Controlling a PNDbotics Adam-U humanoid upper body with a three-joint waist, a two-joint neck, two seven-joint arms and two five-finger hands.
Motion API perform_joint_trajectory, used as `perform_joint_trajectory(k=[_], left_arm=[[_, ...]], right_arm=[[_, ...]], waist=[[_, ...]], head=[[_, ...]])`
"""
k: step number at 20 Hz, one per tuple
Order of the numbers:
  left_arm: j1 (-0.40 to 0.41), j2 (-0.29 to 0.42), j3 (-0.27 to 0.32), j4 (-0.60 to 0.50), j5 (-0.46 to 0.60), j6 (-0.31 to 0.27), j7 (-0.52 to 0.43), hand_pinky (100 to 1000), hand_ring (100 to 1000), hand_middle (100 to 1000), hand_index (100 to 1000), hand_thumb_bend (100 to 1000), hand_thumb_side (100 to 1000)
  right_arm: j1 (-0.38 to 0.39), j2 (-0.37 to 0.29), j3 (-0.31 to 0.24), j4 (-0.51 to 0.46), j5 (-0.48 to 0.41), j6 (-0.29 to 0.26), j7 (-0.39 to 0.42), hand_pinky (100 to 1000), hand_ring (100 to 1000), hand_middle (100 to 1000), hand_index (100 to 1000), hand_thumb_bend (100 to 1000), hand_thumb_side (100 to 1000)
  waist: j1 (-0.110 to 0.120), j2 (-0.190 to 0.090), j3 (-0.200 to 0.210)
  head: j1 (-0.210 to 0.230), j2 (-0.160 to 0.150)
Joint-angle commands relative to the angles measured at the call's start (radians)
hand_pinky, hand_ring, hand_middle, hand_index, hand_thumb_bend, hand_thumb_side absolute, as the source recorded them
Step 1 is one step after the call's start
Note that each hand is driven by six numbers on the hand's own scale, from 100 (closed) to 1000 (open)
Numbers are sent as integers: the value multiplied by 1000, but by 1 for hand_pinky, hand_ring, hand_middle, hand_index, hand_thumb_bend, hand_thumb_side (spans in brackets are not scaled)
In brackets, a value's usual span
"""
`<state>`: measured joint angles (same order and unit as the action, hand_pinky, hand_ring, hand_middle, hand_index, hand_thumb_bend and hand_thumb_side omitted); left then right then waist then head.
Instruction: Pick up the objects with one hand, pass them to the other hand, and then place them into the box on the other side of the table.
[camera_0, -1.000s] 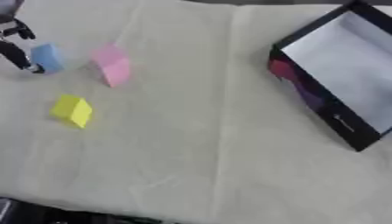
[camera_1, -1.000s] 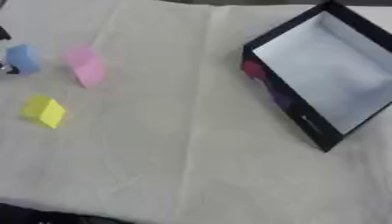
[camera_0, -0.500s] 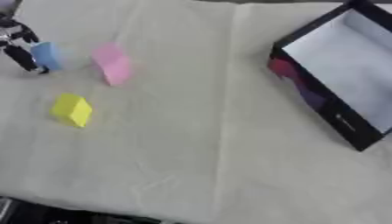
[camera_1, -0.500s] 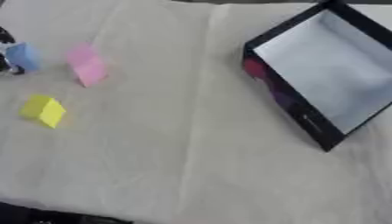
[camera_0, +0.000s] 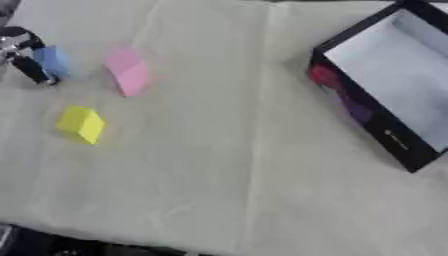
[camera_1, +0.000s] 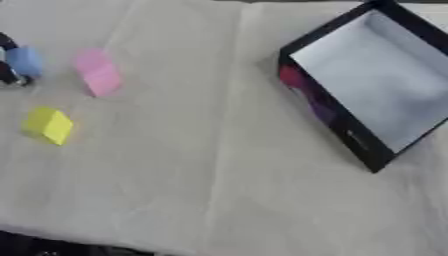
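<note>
Left hand (camera_0: 24, 55) closing fingers around blue block (camera_0: 52, 61) at desk's far left edge. Needing a centred grip before lifting; avoiding nudging pink block (camera_0: 128, 72). Box (camera_0: 395, 75) sitting far right.

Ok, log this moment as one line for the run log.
left hand fingers at blue block | pink block, yellow block on cloth | black box holds no blocks | right hand unseen
</note>
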<state>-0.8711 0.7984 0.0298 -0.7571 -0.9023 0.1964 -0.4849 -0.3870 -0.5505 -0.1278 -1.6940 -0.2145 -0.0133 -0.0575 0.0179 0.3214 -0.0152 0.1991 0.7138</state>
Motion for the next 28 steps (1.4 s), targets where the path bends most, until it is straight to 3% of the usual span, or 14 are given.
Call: perform_joint_trajectory(k=[1,7,16,28], left_arm=[[-19,29,5,-9,4,-2,-21,873,894,770,719,343,100],[-27,37,0,-38,6,-8,-49,852,819,725,610,224,100],[-15,71,-16,-148,55,-19,-46,825,779,690,565,145,100],[107,117,-59,-544,361,5,13,803,700,658,556,100,100]], right_arm=[[-6,-20,-7,-5,4,-2,1,883,810,918,911,100,611],[-4,-23,-9,-5,3,-3,0,883,810,918,911,100,606],[0,-28,-10,-3,0,-6,-1,883,810,918,911,100,602],[-55,-50,10,-19,-23,-14,12,883,816,919,912,100,580]], waist=[[-9,-8,0],[-9,-13,3],[-10,-24,12],[-15,-41,17]], head=[[5,-2],[4,2],[-9,-3],[-31,-2]])
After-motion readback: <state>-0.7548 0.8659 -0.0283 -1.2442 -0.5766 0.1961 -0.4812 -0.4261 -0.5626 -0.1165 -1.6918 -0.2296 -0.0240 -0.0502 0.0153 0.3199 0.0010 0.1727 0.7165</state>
